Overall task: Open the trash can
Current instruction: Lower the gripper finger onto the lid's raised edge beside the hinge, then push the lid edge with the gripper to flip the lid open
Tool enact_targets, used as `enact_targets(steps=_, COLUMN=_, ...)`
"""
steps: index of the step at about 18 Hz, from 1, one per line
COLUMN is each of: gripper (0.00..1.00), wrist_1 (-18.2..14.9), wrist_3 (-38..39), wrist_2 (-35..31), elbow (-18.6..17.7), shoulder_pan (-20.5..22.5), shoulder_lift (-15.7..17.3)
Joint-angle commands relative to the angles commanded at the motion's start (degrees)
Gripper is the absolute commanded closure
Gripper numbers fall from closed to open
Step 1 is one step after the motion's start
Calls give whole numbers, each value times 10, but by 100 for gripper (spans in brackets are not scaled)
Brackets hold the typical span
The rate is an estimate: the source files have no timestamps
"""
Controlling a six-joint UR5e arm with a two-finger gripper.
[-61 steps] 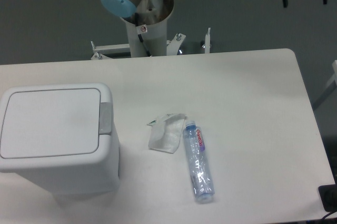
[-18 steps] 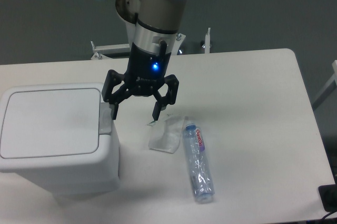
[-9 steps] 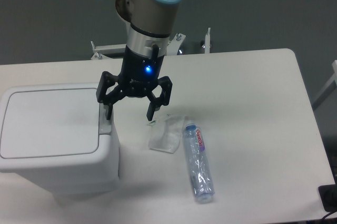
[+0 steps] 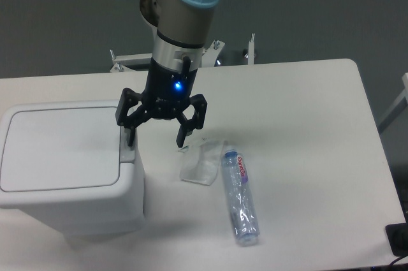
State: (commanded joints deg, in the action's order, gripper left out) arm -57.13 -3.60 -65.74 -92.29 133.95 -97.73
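The trash can [image 4: 64,162] is a large white boxy bin at the table's left, its flat lid shut. Its grey push-button tab [image 4: 128,148] sits at the lid's right edge. My gripper [image 4: 155,142] is open and empty, pointing down with its jaws spread wide. Its left fingertip [image 4: 130,138] is at the tab's upper end, seemingly touching it. Its right fingertip [image 4: 180,142] hangs over the table just right of the bin.
A crumpled clear plastic bag [image 4: 201,161] lies just right of the bin, under the right finger. A clear plastic bottle [image 4: 240,197] lies beside it. The arm's base mount [image 4: 172,54] stands behind the table's far edge.
The arm came into view and down by the bin's right edge. The open gripper then shifted left, bringing its left fingertip onto the grey tab, and is now still. The lid stays shut.
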Motion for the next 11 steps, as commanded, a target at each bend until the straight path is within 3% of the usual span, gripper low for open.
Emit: enact_targets(steps=11, gripper=0, wrist_1=4, wrist_3=-1, wrist_2=0, elbow=0, shoulder_pan=-1, shoulder_lift=-7)
